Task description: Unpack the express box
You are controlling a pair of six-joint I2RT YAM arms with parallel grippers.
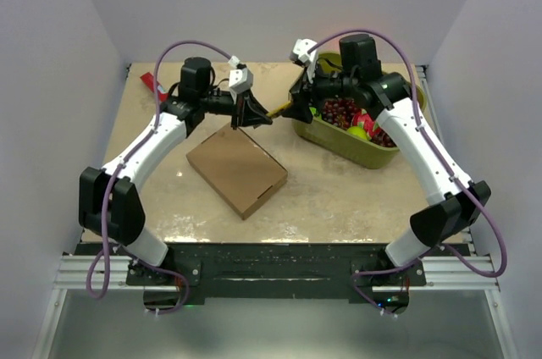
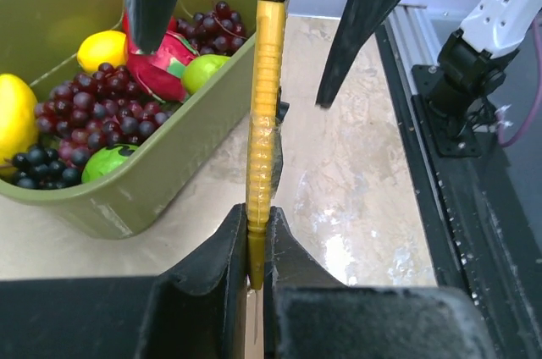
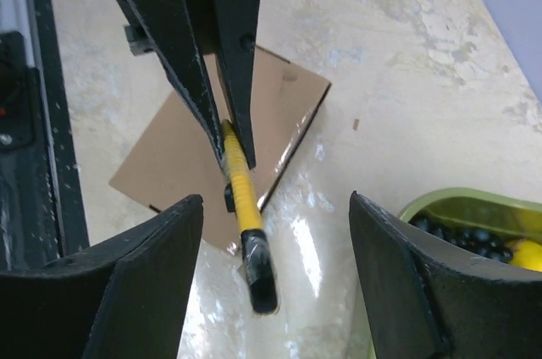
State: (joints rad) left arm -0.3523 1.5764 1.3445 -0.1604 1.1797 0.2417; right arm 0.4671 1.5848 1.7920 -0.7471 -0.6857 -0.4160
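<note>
The express box (image 1: 237, 169) is a flat brown cardboard mailer, closed, lying on the table's middle; it also shows in the right wrist view (image 3: 182, 151). My left gripper (image 1: 254, 115) is shut on a yellow utility knife (image 2: 264, 113) with a black end, held above the box's far corner. The knife shows in the right wrist view (image 3: 244, 207) too. My right gripper (image 1: 296, 109) is open, its fingers (image 3: 144, 283) spread either side of the knife's black end without touching it.
An olive-green tub (image 1: 366, 146) of grapes, lemons and limes stands at the right back, also in the left wrist view (image 2: 127, 190). A small red and white object (image 1: 152, 84) lies at the far left corner. The metal rail (image 1: 271, 270) runs along the near edge.
</note>
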